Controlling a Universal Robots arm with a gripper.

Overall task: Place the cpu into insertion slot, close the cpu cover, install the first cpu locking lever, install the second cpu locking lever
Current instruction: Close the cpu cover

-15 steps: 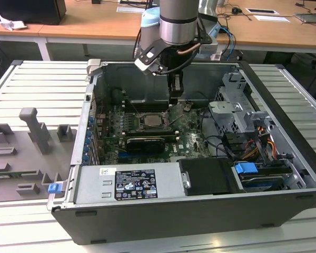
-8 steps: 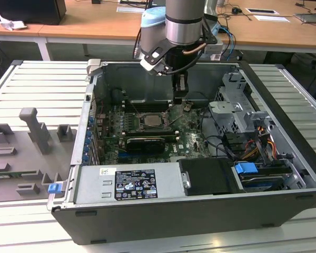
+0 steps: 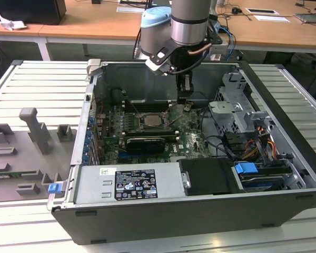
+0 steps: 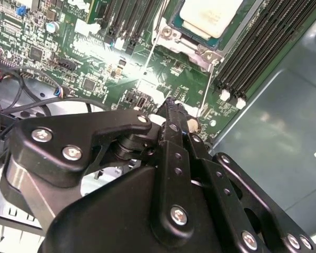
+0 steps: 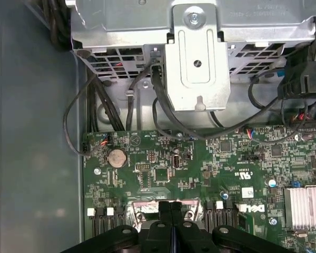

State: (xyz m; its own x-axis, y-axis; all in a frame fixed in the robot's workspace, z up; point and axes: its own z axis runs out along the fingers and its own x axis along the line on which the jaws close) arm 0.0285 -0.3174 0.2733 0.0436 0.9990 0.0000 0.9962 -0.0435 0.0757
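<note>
The arm (image 3: 189,21) points straight down, its gripper (image 3: 185,103) lowered with fingers (image 5: 165,212) pressed together.

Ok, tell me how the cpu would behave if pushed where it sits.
Probably stiff: the cpu looks like a flat metal-faced plate. Likely won't slide or tip, since it lies low inside the insertion slot rim. Probably light, being thin.

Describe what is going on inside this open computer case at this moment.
A robot arm reaches down into the open computer case. Its gripper, fingers shut together, hangs low over the green motherboard, just to the exterior view's right of the insertion slot. In the second wrist view the cpu lies in the slot, pale face up. Whether it is locked down yet cannot be told.
</note>
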